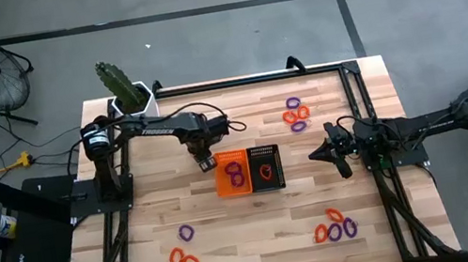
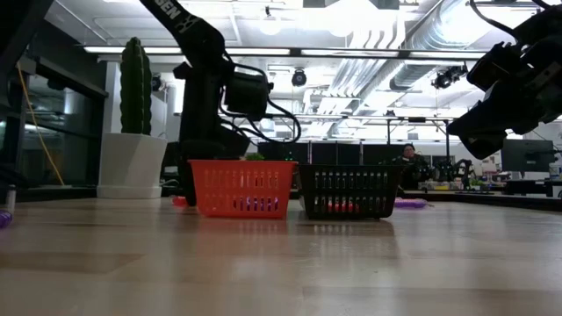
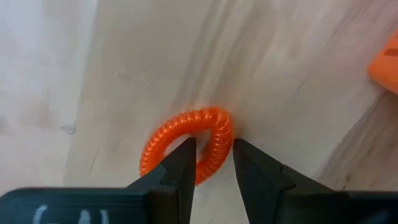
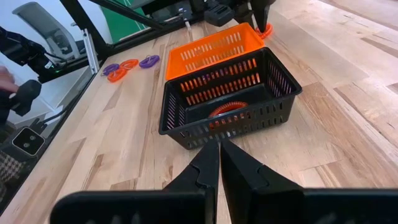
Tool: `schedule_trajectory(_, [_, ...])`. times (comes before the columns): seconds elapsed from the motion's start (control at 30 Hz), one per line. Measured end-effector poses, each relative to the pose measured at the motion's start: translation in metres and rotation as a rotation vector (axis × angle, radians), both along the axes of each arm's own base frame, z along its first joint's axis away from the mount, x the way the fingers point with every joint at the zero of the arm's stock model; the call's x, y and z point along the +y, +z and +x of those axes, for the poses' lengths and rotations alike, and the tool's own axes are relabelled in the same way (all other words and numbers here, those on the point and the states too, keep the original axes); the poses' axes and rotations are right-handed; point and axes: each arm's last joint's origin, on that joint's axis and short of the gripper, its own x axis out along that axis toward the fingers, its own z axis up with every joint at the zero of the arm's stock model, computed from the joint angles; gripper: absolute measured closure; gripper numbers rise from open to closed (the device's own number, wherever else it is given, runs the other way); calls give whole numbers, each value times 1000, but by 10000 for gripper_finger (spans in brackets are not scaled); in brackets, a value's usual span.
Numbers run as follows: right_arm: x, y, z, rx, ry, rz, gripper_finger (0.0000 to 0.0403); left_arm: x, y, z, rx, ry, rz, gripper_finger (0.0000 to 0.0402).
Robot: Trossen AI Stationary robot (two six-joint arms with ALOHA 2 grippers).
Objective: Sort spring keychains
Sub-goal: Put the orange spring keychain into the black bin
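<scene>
An orange spring keychain (image 3: 174,124) lies flat on the wooden table just left of the orange bin (image 1: 224,188); the right wrist view shows it beyond that bin (image 4: 266,30). My left gripper (image 1: 206,163) points straight down over it. Its fingers are open and stand on either side of one side of the ring. The black bin (image 1: 267,182) stands beside the orange bin and holds an orange keychain (image 4: 227,109); purple ones (image 1: 235,171) lie in the orange bin. My right gripper (image 1: 324,153) waits shut, right of the black bin. My left gripper has one side of the ring (image 3: 217,146) between its two fingers, which come from above and lie across the coil. The coil nearly fills the gap. Whether the fingers touch it I cannot tell. The ring lies on the table.
Loose orange and purple keychains lie in groups at the far right (image 1: 296,113), near right (image 1: 336,226) and near left (image 1: 182,259). A cactus in a white pot (image 1: 124,90) stands at the far left corner. Bare wood surrounds the two bins.
</scene>
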Motion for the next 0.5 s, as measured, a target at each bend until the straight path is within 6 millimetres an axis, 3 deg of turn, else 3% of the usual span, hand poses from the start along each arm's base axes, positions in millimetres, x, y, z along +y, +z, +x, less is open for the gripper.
schedule_trajectory(0.33, [0,0,0,0,0,0,391,-1,-9,2,16,-93,-30,297])
schedule_trajectory(0.5, [0,0,0,0,0,0,391,-1,-9,2,17,-93,-36,333])
